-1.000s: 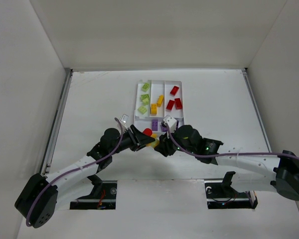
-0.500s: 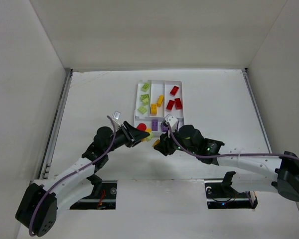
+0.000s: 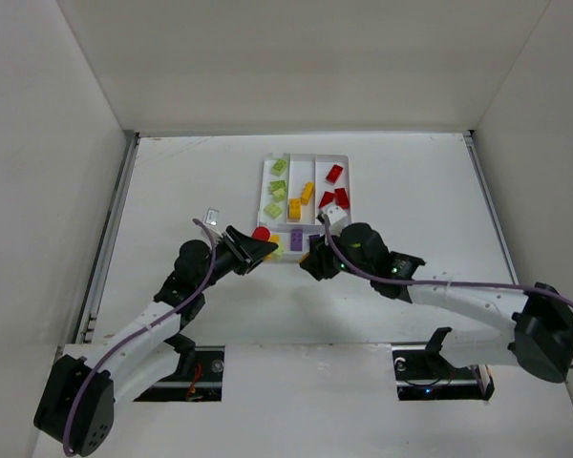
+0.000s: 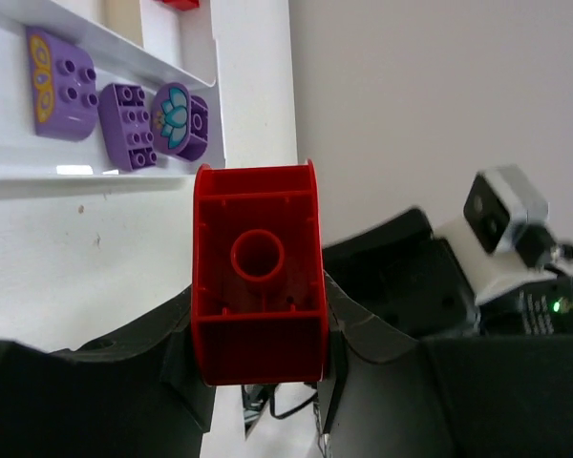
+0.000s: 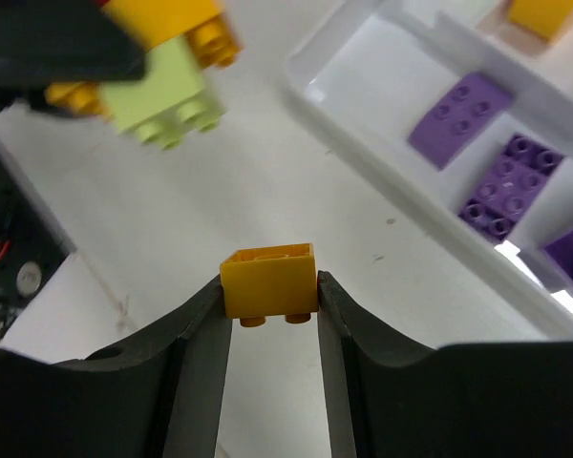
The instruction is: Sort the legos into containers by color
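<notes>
My left gripper [image 3: 255, 244] is shut on a red brick [image 3: 261, 233], held just off the near left corner of the white tray [image 3: 264, 168]. The left wrist view shows the brick's hollow underside [image 4: 258, 277] between the jaws. My right gripper [image 3: 315, 260] is shut on a yellow-orange brick [image 5: 268, 279], held above the table by the tray's near edge. The tray holds green bricks [image 3: 277, 191], yellow-orange bricks [image 3: 300, 200] and red bricks [image 3: 334, 189] in its long sections. Purple bricks [image 3: 296, 239] lie in the crosswise section.
A light green brick [image 5: 162, 93] and a yellow-orange brick [image 5: 177, 24] are joined to the red brick in the left gripper, held above the table by the tray's near edge [image 5: 363, 153]. The two arms are close together. White walls enclose the table.
The left gripper has carried the red brick up and left, toward the tray's near left corner. The right gripper has moved toward the tray's near edge with the yellow-orange brick.
</notes>
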You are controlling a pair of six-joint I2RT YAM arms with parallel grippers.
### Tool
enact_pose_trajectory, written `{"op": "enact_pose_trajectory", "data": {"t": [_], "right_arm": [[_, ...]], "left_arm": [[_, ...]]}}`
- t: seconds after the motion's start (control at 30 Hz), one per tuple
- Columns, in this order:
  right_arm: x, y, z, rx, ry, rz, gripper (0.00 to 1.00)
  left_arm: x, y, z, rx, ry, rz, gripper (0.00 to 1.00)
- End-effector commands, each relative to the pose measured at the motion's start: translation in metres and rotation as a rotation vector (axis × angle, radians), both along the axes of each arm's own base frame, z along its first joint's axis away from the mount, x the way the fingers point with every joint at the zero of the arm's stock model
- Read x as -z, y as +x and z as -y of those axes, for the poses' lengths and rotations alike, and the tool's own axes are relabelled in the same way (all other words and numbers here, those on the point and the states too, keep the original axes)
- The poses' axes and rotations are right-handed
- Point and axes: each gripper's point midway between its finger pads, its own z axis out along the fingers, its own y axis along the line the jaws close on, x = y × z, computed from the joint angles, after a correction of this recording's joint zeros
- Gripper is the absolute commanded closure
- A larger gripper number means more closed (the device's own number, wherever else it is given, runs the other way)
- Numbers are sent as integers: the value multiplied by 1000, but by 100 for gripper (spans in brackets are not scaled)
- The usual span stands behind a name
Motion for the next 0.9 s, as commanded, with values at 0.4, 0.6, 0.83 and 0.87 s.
{"op": "enact_pose_trajectory", "data": {"t": [0.4, 0.6, 0.83, 0.87], "right_arm": [[1, 200, -16, 391, -11, -12, 65], [10, 247, -13, 465, -52, -10, 62], [0, 283, -6, 524, -51, 15, 39], [-2, 285, -6, 528, -44, 15, 33]], "left_arm": [[-2, 36, -14, -139, 109, 155, 80], [3, 40, -12, -132, 120, 154, 80], [-1, 43, -3, -114, 92, 159, 80], [-3, 43, -1, -111, 87, 161, 80]]}}
